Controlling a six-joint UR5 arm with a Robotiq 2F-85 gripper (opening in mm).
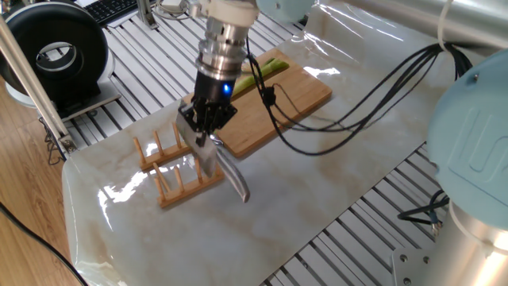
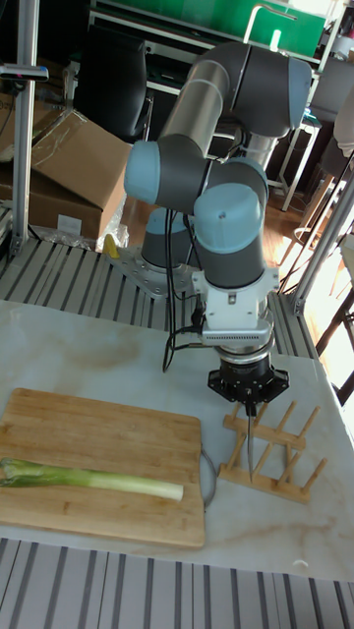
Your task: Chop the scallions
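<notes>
in the tall fixed view we start at the left, where the wooden cutting board lies flat on the marbled table. the scallions rest along the board's near half as one whole stalk, green end at the far left, whitish end pointing right and stopping just short of the board's right edge. no cut pieces show.

moving right, we see the gripper hanging straight down from the arm, above a small wooden rack of upright pegs that stands on the table just beside the board. its jaws are closed on the thin blade of a knife, which hangs edge-on between the pegs. we cannot tell whether the blade tip touches the rack's base.

in the fixed view we see the same rack at the left, the gripper over its right end, and the knife slanting down to the right with its silver blade broadside, its lower part among the pegs on that side. the board lies farther right, with the scallions on its far edge, partly hidden behind the wrist and black cables.
</notes>
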